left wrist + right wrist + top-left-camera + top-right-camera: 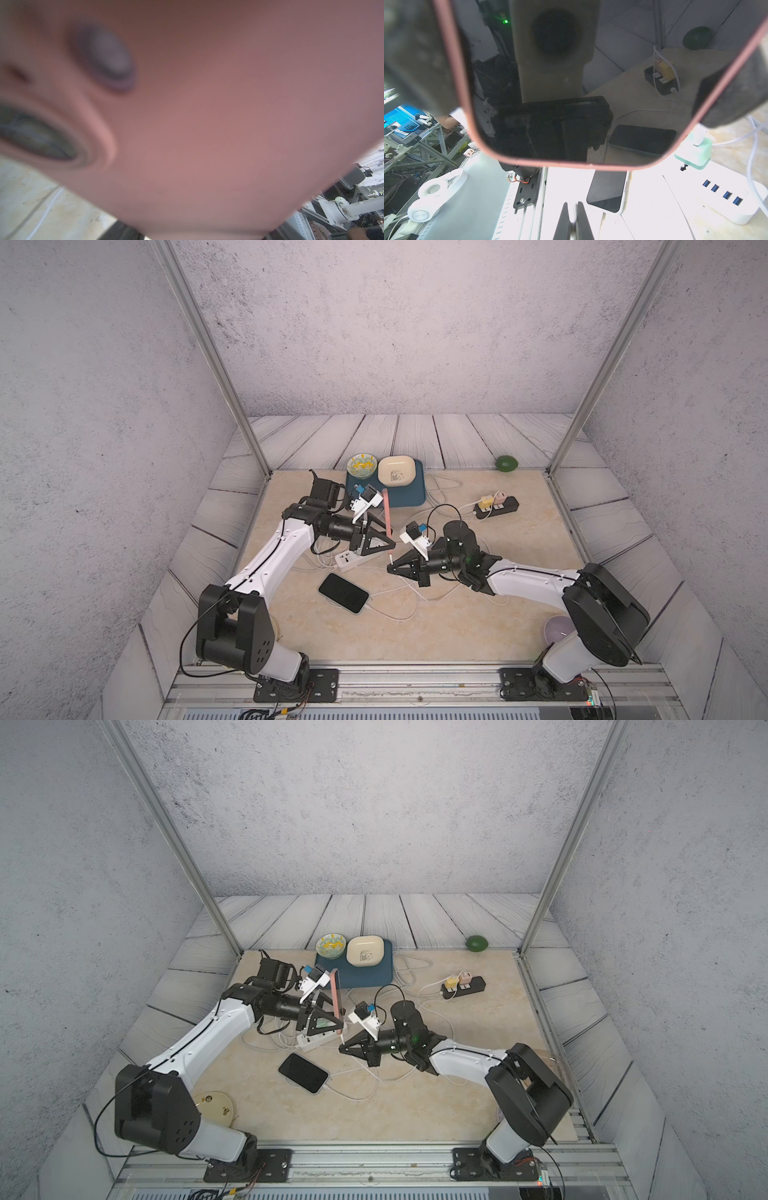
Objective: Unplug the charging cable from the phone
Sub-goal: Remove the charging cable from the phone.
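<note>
Right wrist view: pink phone [550, 83] screen dark; strip [726, 199] markings illegible.

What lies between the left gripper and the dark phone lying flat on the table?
The white power strip, lying on the table; this shows in both top views.

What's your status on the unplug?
Left end effector shut on pink phone, held on edge. Right end effector shut on charging cable at its end. White power strip nearby.

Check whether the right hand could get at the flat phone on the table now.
Probably not yet: the right hand is shut on the cable at the pink phone; the flat phone lies uncovered nearby.
</note>
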Tool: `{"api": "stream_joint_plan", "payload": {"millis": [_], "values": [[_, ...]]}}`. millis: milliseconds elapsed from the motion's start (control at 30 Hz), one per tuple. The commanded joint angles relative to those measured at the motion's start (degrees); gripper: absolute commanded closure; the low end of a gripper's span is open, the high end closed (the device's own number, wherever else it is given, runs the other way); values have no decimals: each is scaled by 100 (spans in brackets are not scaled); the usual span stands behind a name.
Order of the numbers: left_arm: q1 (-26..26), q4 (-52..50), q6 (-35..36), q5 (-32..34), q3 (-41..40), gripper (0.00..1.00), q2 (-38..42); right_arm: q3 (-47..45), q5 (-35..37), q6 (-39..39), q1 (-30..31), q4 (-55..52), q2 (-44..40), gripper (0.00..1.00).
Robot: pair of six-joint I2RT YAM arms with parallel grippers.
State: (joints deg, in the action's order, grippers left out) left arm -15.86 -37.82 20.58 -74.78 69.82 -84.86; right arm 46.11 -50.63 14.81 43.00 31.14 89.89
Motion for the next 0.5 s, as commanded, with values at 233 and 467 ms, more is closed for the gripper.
{"api": "stream_joint_plan", "payload": {"millis": [233,467], "values": [[56,-23,13,-343,217,100,13,-108,52,0,4,87,8,100],[81,-19,-110,-476,285,100,22,-128,194,-293,145,-283,65,100]]}}
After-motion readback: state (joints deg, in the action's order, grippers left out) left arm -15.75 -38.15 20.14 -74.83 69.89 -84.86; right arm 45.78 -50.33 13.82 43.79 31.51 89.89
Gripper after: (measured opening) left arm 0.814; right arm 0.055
